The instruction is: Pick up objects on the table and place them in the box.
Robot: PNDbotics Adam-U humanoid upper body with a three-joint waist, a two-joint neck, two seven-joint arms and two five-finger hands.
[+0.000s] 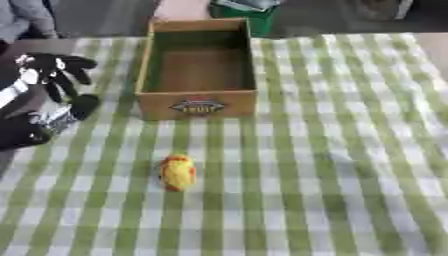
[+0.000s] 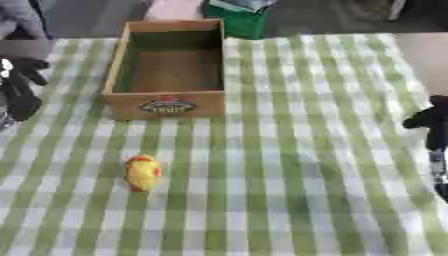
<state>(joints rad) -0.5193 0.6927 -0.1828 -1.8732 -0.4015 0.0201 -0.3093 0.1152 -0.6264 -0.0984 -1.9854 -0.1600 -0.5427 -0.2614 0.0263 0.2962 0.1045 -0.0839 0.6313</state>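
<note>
Left eye view shows the left hand (image 1: pixel 54 75) at the surface's (image 1: pixel 332 150) left edge, fingers spread and holding nothing — the yellow-orange object (image 1: pixel 178 172) lies near the open wooden box (image 1: pixel 198 106), while the right hand's (image 2: pixel 430 120) fingers cannot be made out.

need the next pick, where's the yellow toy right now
The yellow toy lies on the checked cloth left of centre, nearer the camera than the box and apart from it, no hand touching.

On the green-and-white checked tablecloth (image 1: pixel 350 150), the open wooden box (image 1: pixel 198 107) stands behind the small yellow-and-orange rounded object (image 1: pixel 178 172)
</note>
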